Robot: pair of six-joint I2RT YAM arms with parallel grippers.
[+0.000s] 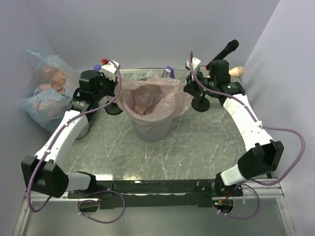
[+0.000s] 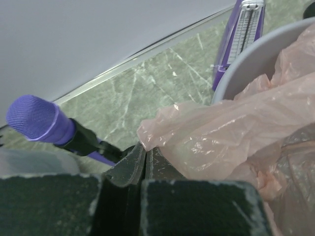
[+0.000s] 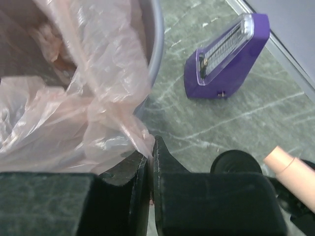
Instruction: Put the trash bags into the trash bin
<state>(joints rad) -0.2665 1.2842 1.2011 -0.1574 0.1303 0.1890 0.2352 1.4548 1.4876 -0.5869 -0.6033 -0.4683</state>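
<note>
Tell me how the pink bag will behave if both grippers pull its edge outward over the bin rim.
Probably floppy: the pink bag is thin, wrinkled film sagging over the bin rim, so it should follow the pull without holding shape. Likely slippery and tearable: it looks glossy, and the left gripper and right gripper pinch only small corners.

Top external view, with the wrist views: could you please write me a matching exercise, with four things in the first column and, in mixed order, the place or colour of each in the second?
Column one
1. trash bin
2. pink trash bag
3. purple box
4. clear blue bag

Column two
A. at the far left
B. spread over the bin's rim
C. grey and round, in the middle of the table
D. on the table, just behind the bin

Right pairs: 1-C, 2-B, 3-D, 4-A
</note>
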